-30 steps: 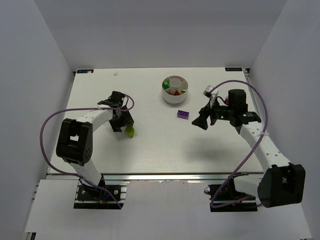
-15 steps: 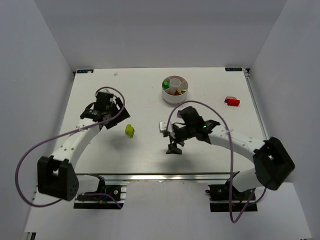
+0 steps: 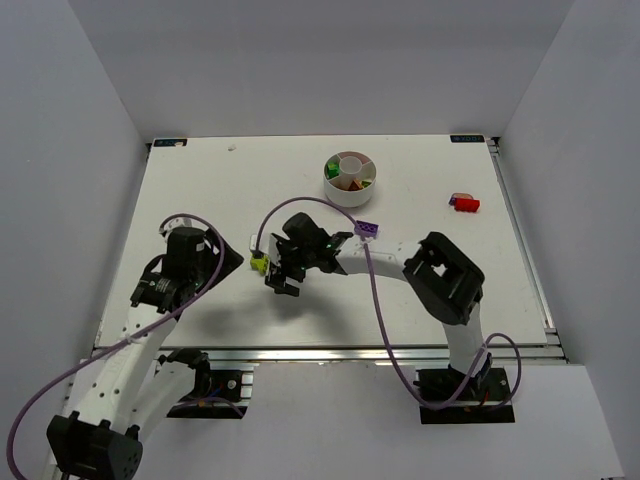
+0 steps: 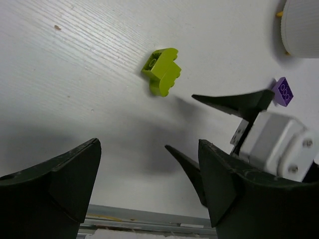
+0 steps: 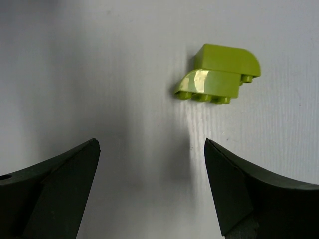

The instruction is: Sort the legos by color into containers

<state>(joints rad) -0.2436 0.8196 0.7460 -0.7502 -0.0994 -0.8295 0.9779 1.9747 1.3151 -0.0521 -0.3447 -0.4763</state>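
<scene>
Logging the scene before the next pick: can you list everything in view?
table: one, white, under everything
dish: one, white, round, far centre of the table
legos in dish: count unclear, green and red showing, in the wedge sections
yellow-green lego: one, on the table, left of centre
purple lego: one, on the table, beside the right arm
red lego: one, on the table, far right
left gripper: black, open, empty, left of the yellow-green lego
right gripper: black, open, empty, over the table near the yellow-green lego

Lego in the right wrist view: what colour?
The lego is yellow-green, a single solid colour. It shows best in the right wrist view.
</scene>
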